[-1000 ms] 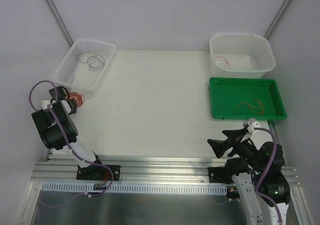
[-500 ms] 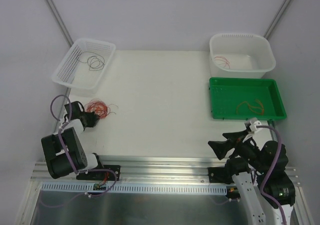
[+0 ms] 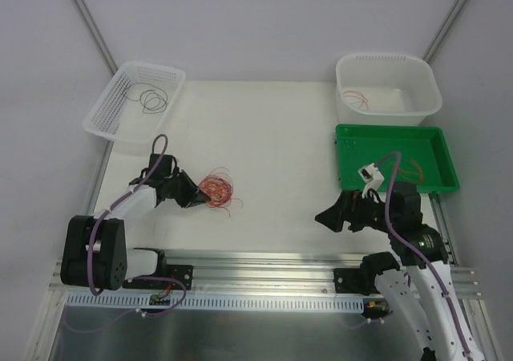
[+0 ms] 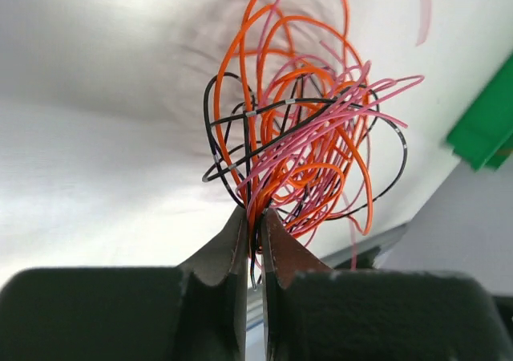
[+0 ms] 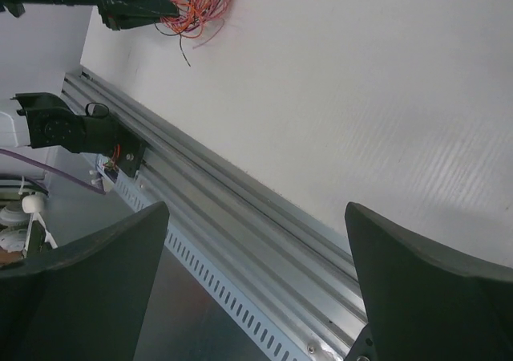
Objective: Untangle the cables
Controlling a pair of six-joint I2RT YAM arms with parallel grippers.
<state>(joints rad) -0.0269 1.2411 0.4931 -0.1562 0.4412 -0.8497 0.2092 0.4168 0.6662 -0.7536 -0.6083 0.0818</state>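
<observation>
The left gripper (image 4: 255,217), its black jaws clamped together on the tangled bundle of thin orange, pink and black cables (image 4: 304,136), had dragged that bundle from just beside the white slotted plastic basket (image 3: 136,100) to a spot well apart from it, near and right. The right gripper (image 3: 330,217), jaws wide apart and empty, had swung in slightly toward the bundle, likely ready to tease out a strand.

thin glossy plastic-coated cables (image 4: 304,144) on a matt white table (image 3: 272,144).

Bright, even, diffuse light; faint soft shadows; slightly out-of-focus fingers (image 4: 218,258) in wrist views.
</observation>
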